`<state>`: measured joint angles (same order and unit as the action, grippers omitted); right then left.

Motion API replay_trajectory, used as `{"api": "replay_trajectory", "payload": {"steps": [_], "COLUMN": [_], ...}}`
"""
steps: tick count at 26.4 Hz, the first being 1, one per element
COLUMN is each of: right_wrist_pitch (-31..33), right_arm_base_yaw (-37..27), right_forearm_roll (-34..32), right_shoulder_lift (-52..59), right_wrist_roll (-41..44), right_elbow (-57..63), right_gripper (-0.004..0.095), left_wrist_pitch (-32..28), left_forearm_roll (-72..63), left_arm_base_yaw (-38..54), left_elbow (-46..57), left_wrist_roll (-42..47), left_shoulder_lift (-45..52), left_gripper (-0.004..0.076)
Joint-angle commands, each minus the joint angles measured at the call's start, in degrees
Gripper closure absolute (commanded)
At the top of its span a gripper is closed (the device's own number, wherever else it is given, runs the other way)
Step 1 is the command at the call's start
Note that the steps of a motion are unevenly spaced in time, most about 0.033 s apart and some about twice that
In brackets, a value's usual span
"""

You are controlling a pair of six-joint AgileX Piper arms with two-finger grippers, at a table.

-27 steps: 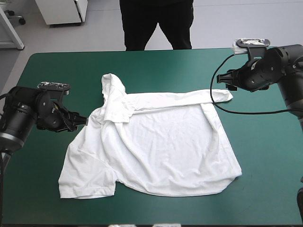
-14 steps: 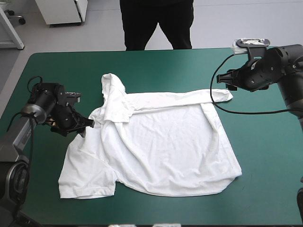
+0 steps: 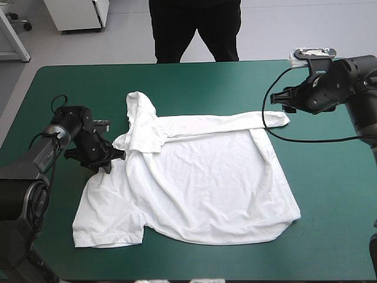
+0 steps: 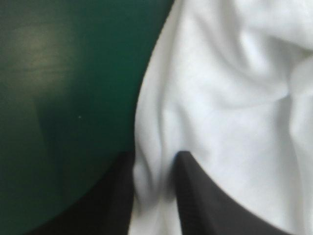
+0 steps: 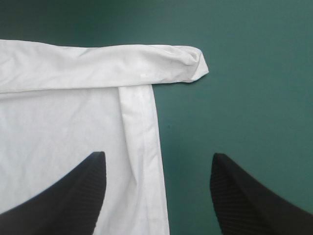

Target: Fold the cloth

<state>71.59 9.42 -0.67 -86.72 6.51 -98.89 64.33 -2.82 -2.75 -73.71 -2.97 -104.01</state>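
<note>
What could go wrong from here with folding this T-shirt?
1. The left hand pinches only a narrow ridge at the edge of the T-shirt, so the cloth may slip out when lifted.
2. The right hand is open and holds nothing; a pull from the left alone could skew the T-shirt.
</note>
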Motion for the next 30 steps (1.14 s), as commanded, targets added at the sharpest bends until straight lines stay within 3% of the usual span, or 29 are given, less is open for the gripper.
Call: {"api": "replay_trajectory", "payload": {"steps": [1, 5, 9, 18, 30], "right_wrist_pitch": [-0.1, -0.1, -0.1, -0.1, -0.2], "right_arm_base_yaw": [-0.4, -0.4, -0.4, -0.4, -0.4], "right_forearm_roll": [-1.9, -1.8, -1.3, 1.6, 7.1], "right_shoulder_lift": [2.2, 2.2, 2.2, 2.2, 2.2], "right_wrist_roll": [-0.6, -0.6, -0.5, -0.5, -0.5], "right_elbow": [-1.6, -1.6, -1.6, -1.6, -1.6], "right_gripper": [0.0331, 0.0331, 0.0331, 0.0331, 0.0331], "left_wrist_pitch": [0.3, 0.9, 0.0, -5.8, -9.8], "left_forearm_roll": [1.8, 6.4, 20.2, 21.4, 21.9], "left_arm_base_yaw": [0.0, 0.0, 1.4, 9.2, 13.1], "left_elbow": [-0.4, -0.4, -2.0, -15.2, -37.8], "left_wrist_roll": [0.2, 3.0, 8.3, 8.1, 8.1], "left_shoulder_lift": [0.9, 1.2, 3.3, 0.9, -13.0], "left_gripper": [0.0729, 0.0730, 0.0733, 0.0733, 0.0733]}}
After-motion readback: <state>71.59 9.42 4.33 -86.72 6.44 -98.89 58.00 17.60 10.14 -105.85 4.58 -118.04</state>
